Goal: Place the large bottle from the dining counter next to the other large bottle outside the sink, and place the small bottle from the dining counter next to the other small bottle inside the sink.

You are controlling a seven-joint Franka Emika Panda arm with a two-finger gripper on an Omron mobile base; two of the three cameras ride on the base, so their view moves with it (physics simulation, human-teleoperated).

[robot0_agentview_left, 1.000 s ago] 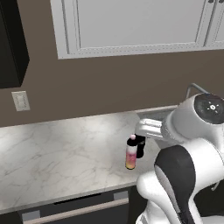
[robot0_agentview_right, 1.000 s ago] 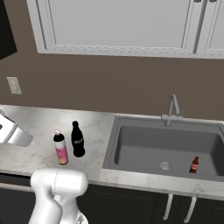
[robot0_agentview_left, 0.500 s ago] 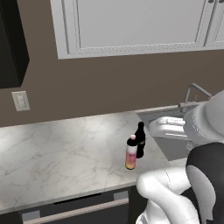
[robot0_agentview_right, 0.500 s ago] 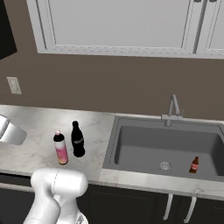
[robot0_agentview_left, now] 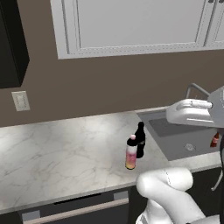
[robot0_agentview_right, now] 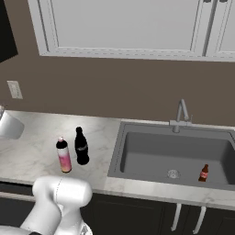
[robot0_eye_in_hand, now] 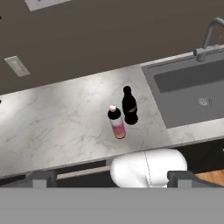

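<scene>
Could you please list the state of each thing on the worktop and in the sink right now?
Pink bottle: upright on the worktop, free, beside the black one.
Black bottle: upright, left of the sink.
Small bottle: upright inside the sink.
Faucet: no water visible.

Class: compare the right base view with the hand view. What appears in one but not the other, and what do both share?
Right base view alone: the small orange-pink bottle standing inside the grey sink, and the white upper cabinets. Both views: a dark drawer front with a pale handle below the counter. Both share the tall pink-yellow bottle, close beside the all-black glossy bottle, on the marble worktop.
</scene>
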